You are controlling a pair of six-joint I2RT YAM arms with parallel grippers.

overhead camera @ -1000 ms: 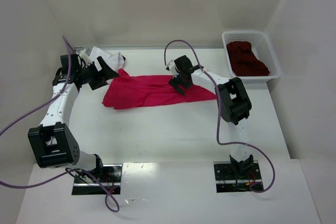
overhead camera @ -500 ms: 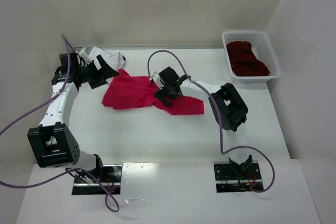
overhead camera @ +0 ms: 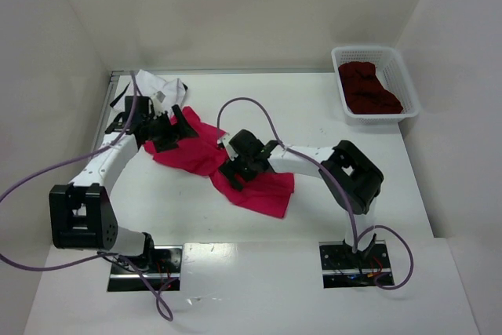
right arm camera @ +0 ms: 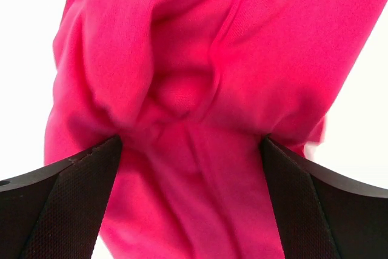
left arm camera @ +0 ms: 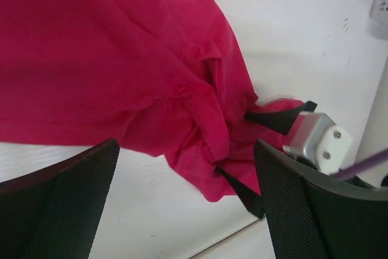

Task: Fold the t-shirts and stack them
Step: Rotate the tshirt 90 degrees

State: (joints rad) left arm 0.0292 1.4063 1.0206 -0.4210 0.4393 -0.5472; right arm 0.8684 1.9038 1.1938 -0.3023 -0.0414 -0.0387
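Now, the right wrist view caught the right gripper [right arm camera: 189, 142] spread on the bunched red t-shirt [right arm camera: 200, 40]; the left wrist view, the left gripper [left arm camera: 186, 145] gaping. Overhead, the shirt lay mid-frame on the white table [overhead camera: 314, 107], white walls [overhead camera: 235, 13] around.

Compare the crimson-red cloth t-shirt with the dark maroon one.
The bright crimson-red cloth t-shirt lies sprawled on the white table; the dark maroon cloth t-shirt sits in the white plastic lattice basket. The right fingers are spread on the red one; nothing touches the maroon one. Both are crumpled, unfolded.
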